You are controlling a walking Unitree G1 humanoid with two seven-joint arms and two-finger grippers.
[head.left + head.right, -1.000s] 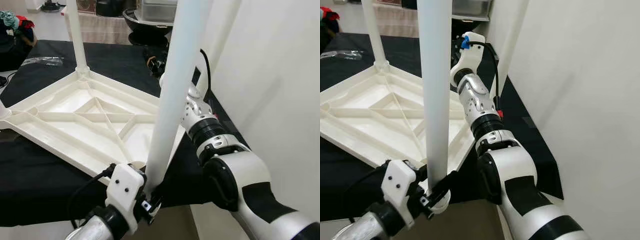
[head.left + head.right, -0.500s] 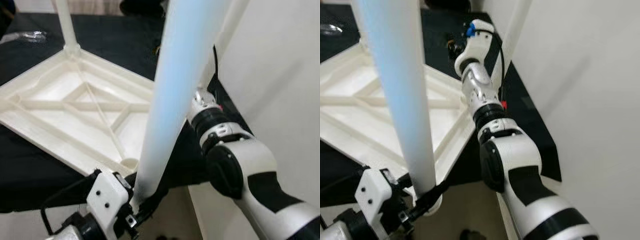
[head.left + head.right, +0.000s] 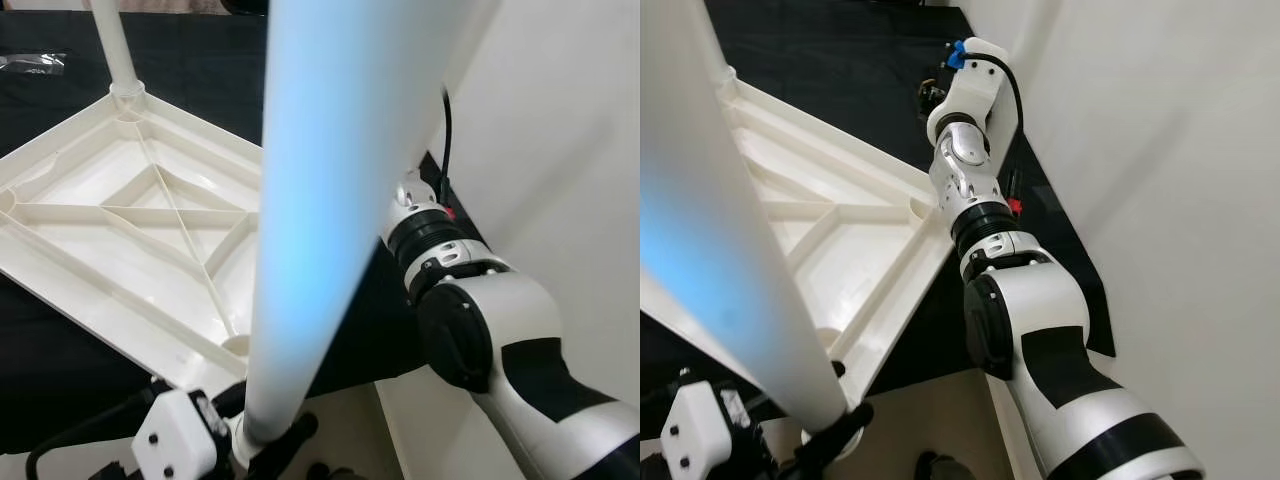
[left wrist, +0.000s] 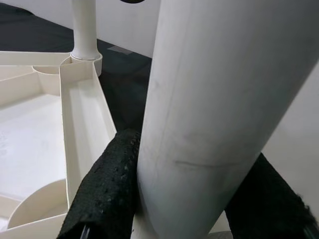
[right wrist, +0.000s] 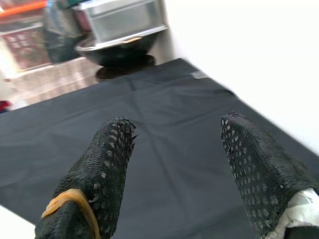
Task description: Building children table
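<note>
The white table leg [image 3: 320, 200] stands near-upright in the socket at the near corner of the upturned tabletop [image 3: 110, 250]. The left end effector [image 4: 189, 199] is clamped around its lower end. One leg [image 3: 112, 45] is fitted at the far corner. The right end effector [image 5: 174, 174] hovers spread and empty over the black cloth [image 5: 164, 114], beside the white wall [image 3: 1160, 150].

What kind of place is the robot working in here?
Probably a room in a home. A white plastic tabletop lies upside down on a black cloth over a table, beside a white wall, with a metal bin behind.
</note>
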